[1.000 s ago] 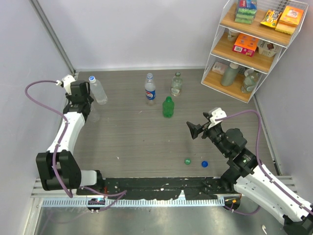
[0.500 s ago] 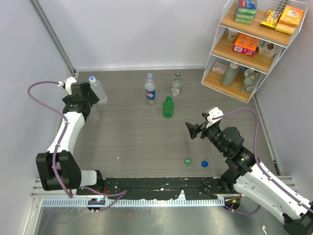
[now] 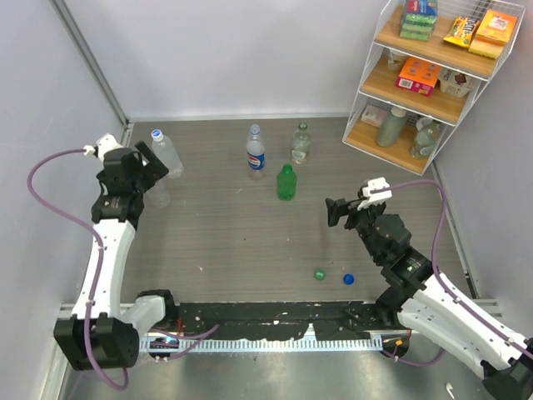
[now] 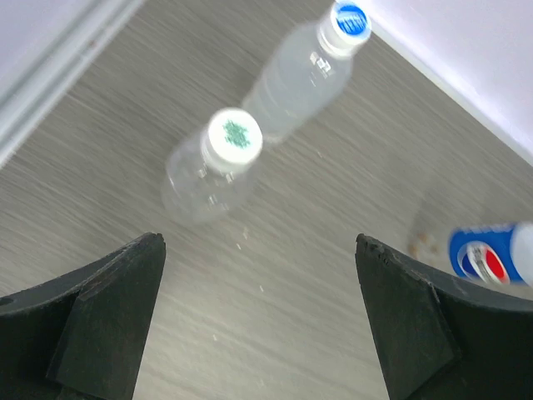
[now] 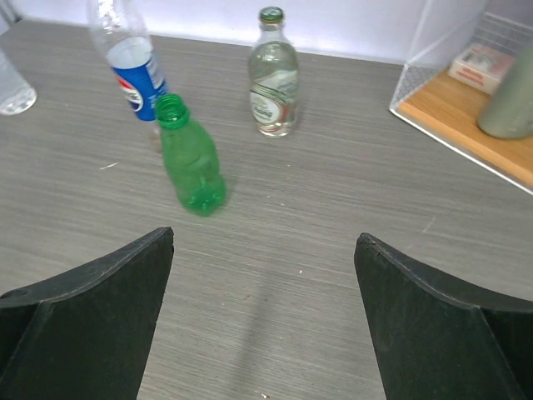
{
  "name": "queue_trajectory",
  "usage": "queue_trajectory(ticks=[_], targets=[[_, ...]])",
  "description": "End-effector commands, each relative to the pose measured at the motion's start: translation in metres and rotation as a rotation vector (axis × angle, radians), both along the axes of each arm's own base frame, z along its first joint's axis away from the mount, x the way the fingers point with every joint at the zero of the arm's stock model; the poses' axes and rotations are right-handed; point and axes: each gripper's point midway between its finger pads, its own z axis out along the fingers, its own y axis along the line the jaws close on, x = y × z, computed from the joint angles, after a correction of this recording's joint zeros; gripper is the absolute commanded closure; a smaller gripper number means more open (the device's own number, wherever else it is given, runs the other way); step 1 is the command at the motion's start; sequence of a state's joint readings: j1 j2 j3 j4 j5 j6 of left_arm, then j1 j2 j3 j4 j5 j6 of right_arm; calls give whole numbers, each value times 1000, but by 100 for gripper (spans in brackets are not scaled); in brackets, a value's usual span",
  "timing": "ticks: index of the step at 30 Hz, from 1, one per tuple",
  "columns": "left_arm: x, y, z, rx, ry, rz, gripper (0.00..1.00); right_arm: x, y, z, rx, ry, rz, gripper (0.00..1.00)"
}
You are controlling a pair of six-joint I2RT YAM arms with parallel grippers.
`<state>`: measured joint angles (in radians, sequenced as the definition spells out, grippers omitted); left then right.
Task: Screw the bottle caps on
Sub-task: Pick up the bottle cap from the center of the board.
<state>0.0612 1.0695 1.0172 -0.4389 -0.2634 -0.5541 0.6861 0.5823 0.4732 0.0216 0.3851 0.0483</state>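
A plain clear bottle (image 4: pixel 204 179) stands at the far left with a white cap (image 4: pixel 234 137) on its neck. My left gripper (image 4: pixel 259 242) hovers just in front of it, open and empty; from above it (image 3: pixel 146 167) sits beside that bottle (image 3: pixel 158 197). The cola-label bottle (image 3: pixel 256 153) and the green bottle (image 3: pixel 286 182) stand mid-table with open necks. A green cap (image 3: pixel 319 273) and a blue cap (image 3: pixel 348 279) lie loose near the front. My right gripper (image 3: pixel 333 210) is open and empty, facing the green bottle (image 5: pixel 190 158) and cola bottle (image 5: pixel 129 62) from a distance.
Another clear bottle (image 3: pixel 168 155) with a blue-and-white cap stands behind the plain one. A glass-like bottle (image 3: pixel 301 143) with a dark green cap stands at the back centre. A wire shelf (image 3: pixel 425 83) with snacks fills the back right corner. Walls close in the left and back.
My left gripper has opened and risen a little, still beside the clear bottles. The right gripper has shifted slightly right and turned toward the bottles.
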Motion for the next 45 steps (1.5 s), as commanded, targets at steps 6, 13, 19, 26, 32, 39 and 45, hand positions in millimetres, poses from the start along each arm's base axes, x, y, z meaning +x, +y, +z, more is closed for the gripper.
queue_trajectory(ticks=[6, 13, 19, 26, 32, 39, 45], targets=[[-69, -91, -13, -299, -63, -387, 0, 12, -25, 5, 93, 143, -258, 6], [-92, -141, -36, -457, -97, -646, 0, 11, 3, -23, 74, 281, -157, 6], [-98, -147, -30, -483, -174, -672, 0, 22, 41, -9, 67, 289, -5, 7], [-103, -147, -23, -462, -206, -675, 0, 10, 21, -37, 136, 491, -200, 9], [-104, -146, -26, -453, -197, -661, 0, -28, -14, -74, 214, 654, -396, 11], [-101, -143, -33, -451, -169, -632, 0, -90, -15, -130, 356, 909, -413, 11], [-96, -140, -43, -461, -120, -608, 0, -105, -15, -162, 307, 988, -393, 27]])
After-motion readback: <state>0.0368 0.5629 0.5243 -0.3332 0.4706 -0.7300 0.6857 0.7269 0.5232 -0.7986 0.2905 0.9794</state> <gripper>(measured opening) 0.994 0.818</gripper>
